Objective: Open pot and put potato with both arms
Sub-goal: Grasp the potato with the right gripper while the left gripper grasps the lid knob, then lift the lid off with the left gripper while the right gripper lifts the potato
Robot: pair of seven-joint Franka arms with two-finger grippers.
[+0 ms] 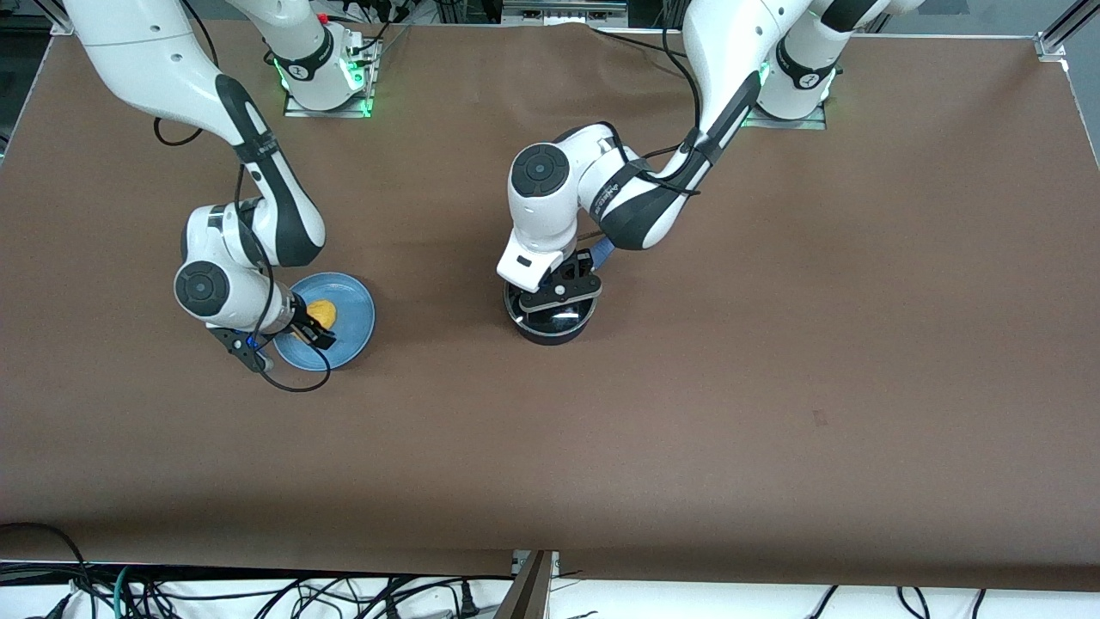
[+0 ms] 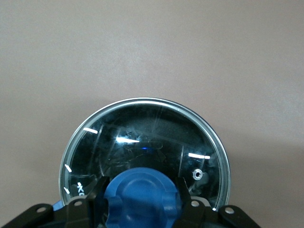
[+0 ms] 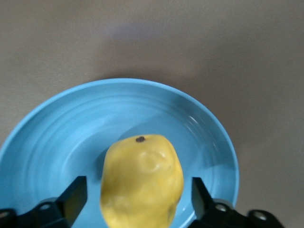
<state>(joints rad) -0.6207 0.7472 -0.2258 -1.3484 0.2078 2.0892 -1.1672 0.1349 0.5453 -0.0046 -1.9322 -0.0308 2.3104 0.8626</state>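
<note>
The black pot stands mid-table with its glass lid on it, and its blue-purple handle pokes out under the left arm. My left gripper is down on the lid. Its fingers press both sides of the blue knob. The yellow potato lies on a blue plate toward the right arm's end. My right gripper is low over the plate, open, with a finger on each side of the potato and a gap on both sides.
The brown table cover spreads wide around both things. The pot and plate stand about a plate's width apart. Cables hang along the table's edge nearest the front camera.
</note>
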